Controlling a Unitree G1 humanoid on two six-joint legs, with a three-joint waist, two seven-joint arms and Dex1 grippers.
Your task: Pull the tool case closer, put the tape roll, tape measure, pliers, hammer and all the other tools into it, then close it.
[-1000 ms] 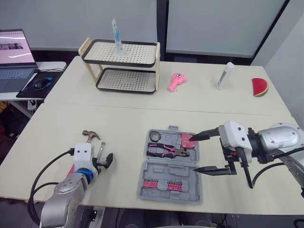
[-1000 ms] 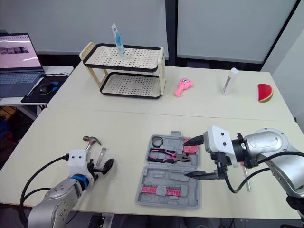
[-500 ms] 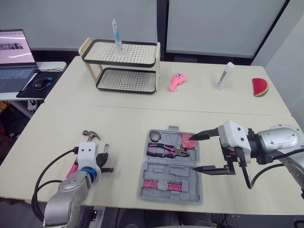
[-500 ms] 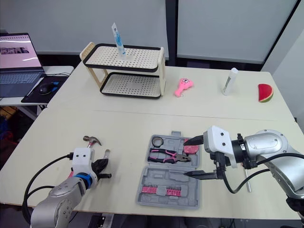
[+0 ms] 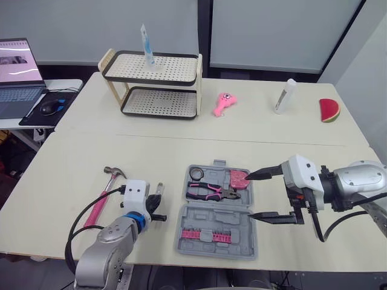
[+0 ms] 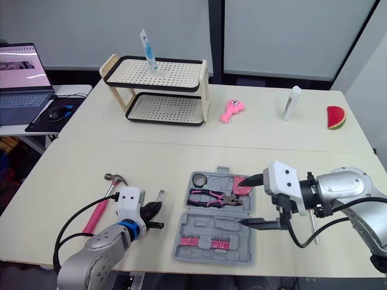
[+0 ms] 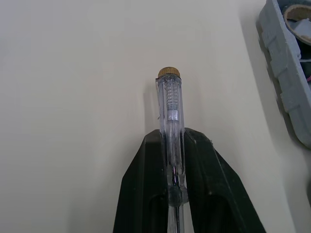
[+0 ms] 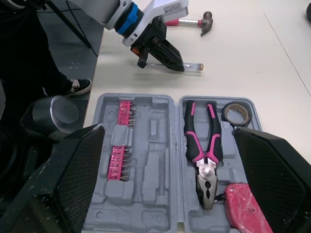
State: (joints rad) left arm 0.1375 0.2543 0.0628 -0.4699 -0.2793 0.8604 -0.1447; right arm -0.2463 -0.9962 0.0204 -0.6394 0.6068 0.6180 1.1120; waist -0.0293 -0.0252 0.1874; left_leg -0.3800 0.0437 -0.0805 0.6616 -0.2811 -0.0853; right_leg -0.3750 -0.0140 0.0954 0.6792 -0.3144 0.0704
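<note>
Lower centre, the grey moulded tool case (image 5: 208, 219) lies open; bare table (image 5: 157, 157) flanks its left edge, where the left gripper (image 7: 171, 133) pinches a clear-plastic screwdriver (image 7: 170, 104). Right gripper (image 5: 251, 195) gapes beside the right rim.

The tool case (image 5: 208, 216) is matt plastic, the screwdriver (image 7: 170, 102) clear plastic.

I'm reading this as an office-type robot lab. I'm seeing a laptop (image 5: 18, 75) and mouse (image 5: 47, 107) sitting on a side desk (image 5: 68, 84) off the table's (image 5: 151, 157) far left corner. Frosted partition panels (image 5: 272, 30) are running behind its far edge, with test props lying along it: two-tier rack (image 5: 154, 84), pink toy (image 5: 225, 103), toy watermelon slice (image 5: 329, 110).
</note>
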